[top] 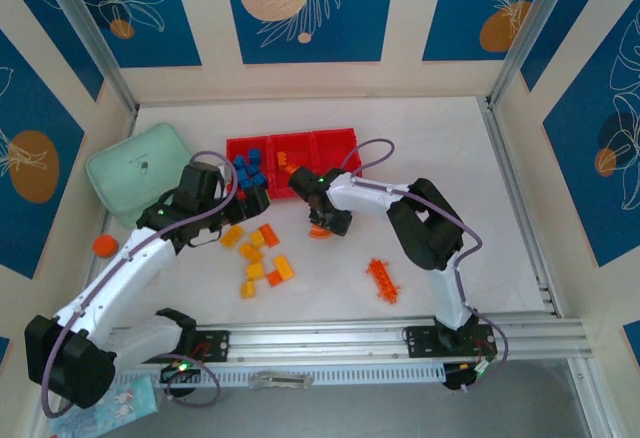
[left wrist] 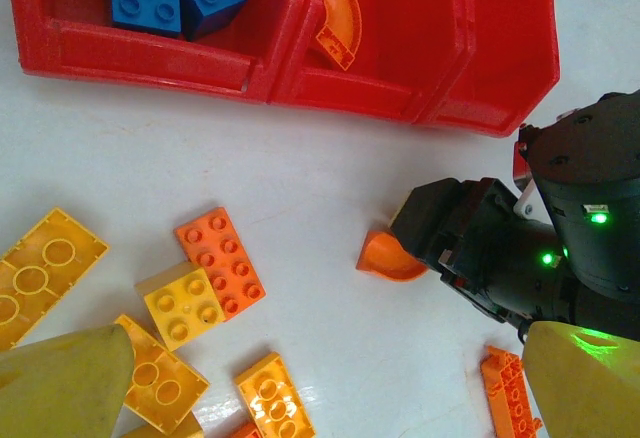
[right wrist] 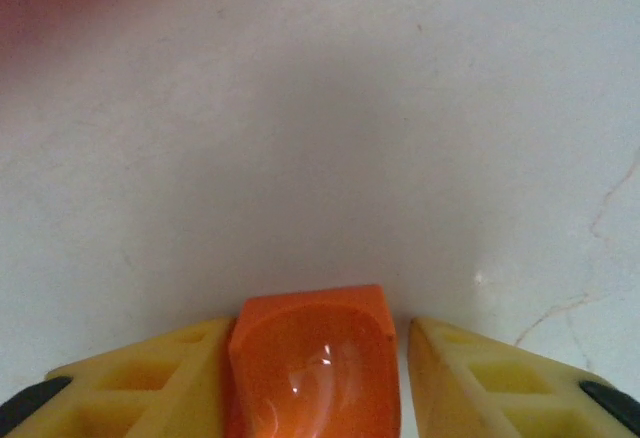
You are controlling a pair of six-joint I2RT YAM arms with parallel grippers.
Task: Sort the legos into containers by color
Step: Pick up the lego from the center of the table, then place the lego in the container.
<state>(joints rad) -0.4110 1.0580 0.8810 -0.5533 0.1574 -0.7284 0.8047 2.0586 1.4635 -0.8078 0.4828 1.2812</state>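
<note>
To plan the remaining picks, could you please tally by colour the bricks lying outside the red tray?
orange bricks: 4, counting the curved orange brick in the right hand
yellow bricks, some yellow-orange: about 6
Blue: 0
Total: about 10

The curved orange brick (right wrist: 315, 358) at lower centre is glossy, smooth plastic catching highlights. The red tray (left wrist: 400, 78) along the top looks like shiny moulded plastic. The white tabletop (right wrist: 320, 108) is matt, faintly marbled with hairline veins.
</note>
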